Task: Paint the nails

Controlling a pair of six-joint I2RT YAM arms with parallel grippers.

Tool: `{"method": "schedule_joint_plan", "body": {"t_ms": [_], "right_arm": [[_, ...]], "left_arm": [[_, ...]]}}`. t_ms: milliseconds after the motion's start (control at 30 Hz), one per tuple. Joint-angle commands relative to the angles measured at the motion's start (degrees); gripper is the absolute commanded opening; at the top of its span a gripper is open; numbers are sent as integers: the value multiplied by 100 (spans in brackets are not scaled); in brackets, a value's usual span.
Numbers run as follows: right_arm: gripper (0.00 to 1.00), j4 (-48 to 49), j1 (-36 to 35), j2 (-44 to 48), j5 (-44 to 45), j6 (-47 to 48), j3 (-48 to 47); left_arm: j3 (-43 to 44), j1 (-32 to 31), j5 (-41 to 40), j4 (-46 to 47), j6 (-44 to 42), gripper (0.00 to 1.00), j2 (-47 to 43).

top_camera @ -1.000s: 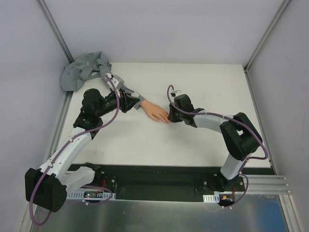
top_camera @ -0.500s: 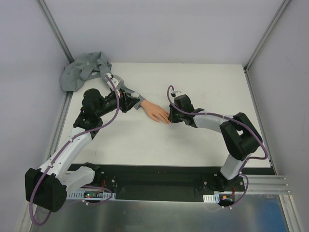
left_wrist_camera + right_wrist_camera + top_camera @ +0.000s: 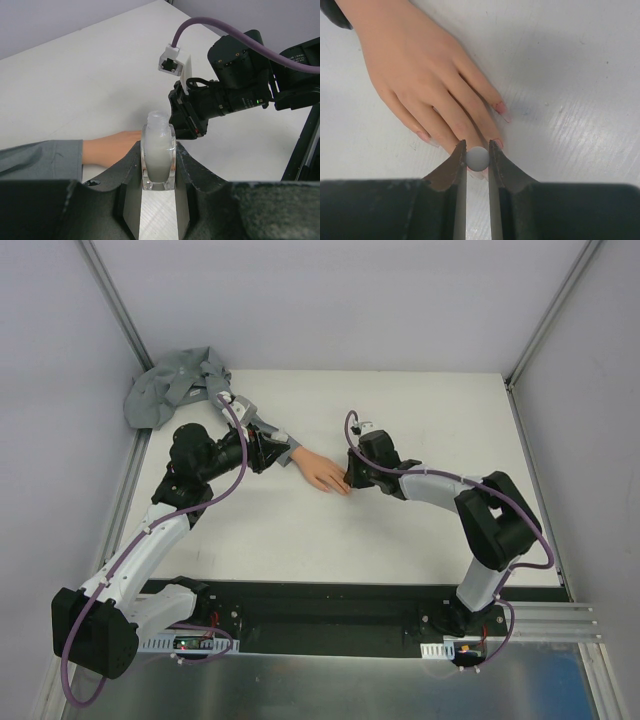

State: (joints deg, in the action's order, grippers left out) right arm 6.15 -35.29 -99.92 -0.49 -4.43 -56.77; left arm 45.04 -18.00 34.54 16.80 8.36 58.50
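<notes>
Operator: Trouble from here, where do you see it?

Observer: At the fingertips. The right hand (image 3: pixel 477 150) is clenched on a small grey round knob (image 3: pixel 478 158), which I take for the brush's cap seen end-on. It sits right over the middle fingertips of the mannequin hand (image 3: pixel 415 65). The bristles are hidden beneath it, so I cannot tell whether they touch a nail.

Operator: And the nails themselves?

Observer: The nails (image 3: pixel 502 111) lie low on the white surface (image 3: pixel 570 75), with the fingers spread toward the right hand. A few look pinkish, and the one under the knob is covered. They are tiny patches, so a stroke slightly off line would likely smear skin or the surface.

Operator: The other side?

Observer: The left hand (image 3: pixel 266 452) grasps an open bottle (image 3: pixel 159 150), upright, near the wrist where the grey sleeve (image 3: pixel 40 157) ends. There is no cap on it, so if that arm tilts, polish could spill onto the sleeve. I also cannot tell whether anything pins the mannequin hand. Pressing down hard might shove it and drag the brush across a finger.
</notes>
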Motion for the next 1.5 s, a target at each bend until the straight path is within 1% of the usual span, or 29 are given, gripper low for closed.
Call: {"method": "schedule_joint_plan", "body": {"t_ms": [0, 400, 433, 667, 1467], "right_arm": [[0, 44, -31, -63, -39, 38, -185], [0, 9, -22, 174, 14, 3, 175], [0, 9, -22, 192, 188, 3, 193], [0, 9, -22, 289, 225, 21, 289], [0, 35, -31, -45, 102, 56, -194]], "left_arm": [[32, -2, 184, 245, 17, 0, -93], [32, -2, 175, 245, 8, 0, -58], [32, -2, 184, 245, 8, 0, -67], [32, -2, 184, 245, 17, 0, -58], [32, -2, 210, 245, 17, 0, -102]]}}
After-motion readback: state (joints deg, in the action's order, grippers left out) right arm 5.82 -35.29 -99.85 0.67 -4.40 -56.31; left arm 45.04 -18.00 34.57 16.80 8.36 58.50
